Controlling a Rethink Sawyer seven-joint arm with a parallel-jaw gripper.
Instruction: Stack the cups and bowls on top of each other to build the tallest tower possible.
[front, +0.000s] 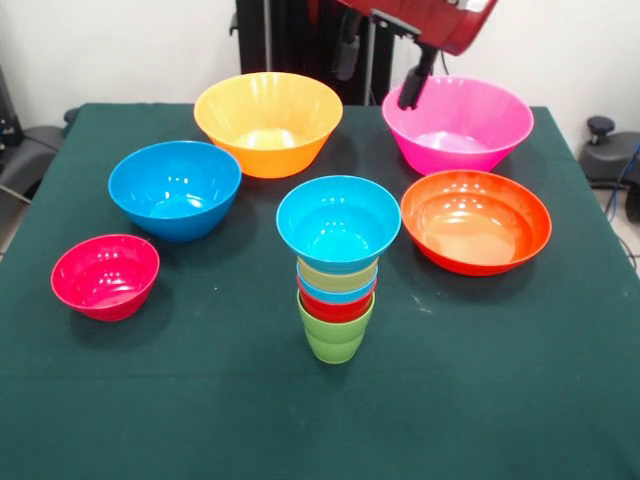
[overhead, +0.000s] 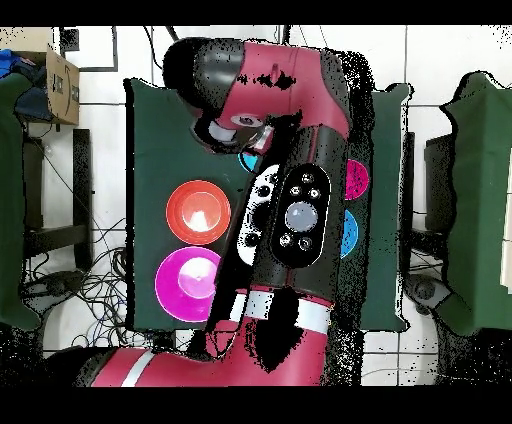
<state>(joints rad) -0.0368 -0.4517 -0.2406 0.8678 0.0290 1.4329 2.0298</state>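
Observation:
The tower (front: 337, 270) stands mid-table: a lime green cup (front: 335, 335) at the base, then red, light blue and yellow cups nested upward, with the small light blue bowl (front: 338, 220) on top. Around it sit the yellow-orange bowl (front: 268, 120), pink bowl (front: 458, 122), red-orange bowl (front: 476, 222), medium blue bowl (front: 175, 188) and small magenta bowl (front: 105, 276), all upright and empty. My gripper (front: 412, 82) hangs high at the top edge, above the tower, holding nothing I can see. In the overhead view the arm (overhead: 295, 200) hides the tower and the yellow-orange bowl.
The dark green table (front: 150, 400) runs to the front edge. In the overhead view the red-orange bowl (overhead: 198, 212) and the pink bowl (overhead: 188, 285) show left of the arm. Slivers of the magenta bowl (overhead: 357, 180) and the blue bowl (overhead: 349, 233) show right of it.

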